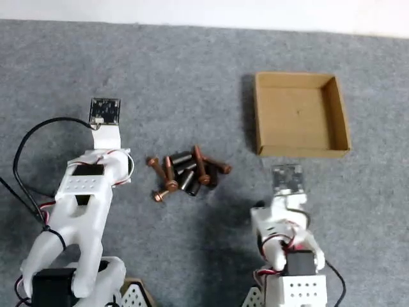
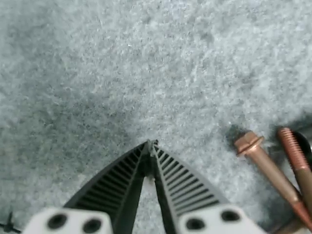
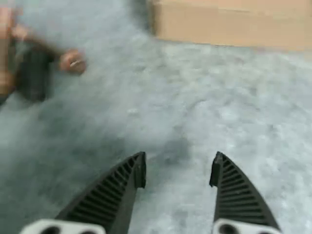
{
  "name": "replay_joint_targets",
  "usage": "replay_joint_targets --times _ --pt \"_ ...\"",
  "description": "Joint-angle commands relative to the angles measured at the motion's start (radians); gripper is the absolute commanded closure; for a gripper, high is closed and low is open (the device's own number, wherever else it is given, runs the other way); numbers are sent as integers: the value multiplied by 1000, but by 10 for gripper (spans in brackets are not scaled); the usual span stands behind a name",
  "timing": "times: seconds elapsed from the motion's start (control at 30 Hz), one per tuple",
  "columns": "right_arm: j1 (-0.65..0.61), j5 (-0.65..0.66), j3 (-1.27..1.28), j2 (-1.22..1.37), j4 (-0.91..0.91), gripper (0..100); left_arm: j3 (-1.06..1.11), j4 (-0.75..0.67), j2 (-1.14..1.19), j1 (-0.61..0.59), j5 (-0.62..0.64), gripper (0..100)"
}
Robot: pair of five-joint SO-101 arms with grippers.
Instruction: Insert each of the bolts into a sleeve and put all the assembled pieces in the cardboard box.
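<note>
A heap of copper bolts [image 1: 169, 174] and dark sleeves [image 1: 190, 181] lies mid-table on the grey carpet. My left gripper [image 2: 151, 144] is shut, its tips touching over bare carpet, with two bolts [image 2: 265, 163] just beside it. In the high view the left arm [image 1: 86, 192] stands left of the heap. My right gripper [image 3: 178, 170] is open and holds nothing, hovering over carpet near the cardboard box [image 3: 234, 22], with a bolt head [image 3: 73, 62] and a dark sleeve [image 3: 33, 73] off to one side. The right arm [image 1: 286, 224] sits below the open cardboard box [image 1: 300, 150].
The cardboard box holds nothing, and its floor is bare. Black cables [image 1: 29, 160] loop beside the left arm. Open carpet lies all around the heap and behind the box.
</note>
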Motion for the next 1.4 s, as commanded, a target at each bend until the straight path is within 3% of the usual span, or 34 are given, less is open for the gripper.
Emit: replay_joint_targets --times 0.0,0.37,0.67,1.0,1.2,1.37 --pt "-116 -21 -194 165 -50 789 -12 -14 -4 -16 9 986" --pt "-288 -236 -912 1099 -56 789 -13 -15 -4 -18 9 986" --pt "-372 -279 -1109 1620 -226 789 -13 -15 -2 -16 9 986" --pt "-371 -281 -1104 1692 -236 789 -13 -15 1 -16 9 986" --pt "-371 -382 -1102 1693 -308 789 -10 -15 1 -16 9 986" --pt "-372 -387 -1104 1693 -314 789 -10 -15 1 -16 9 986"
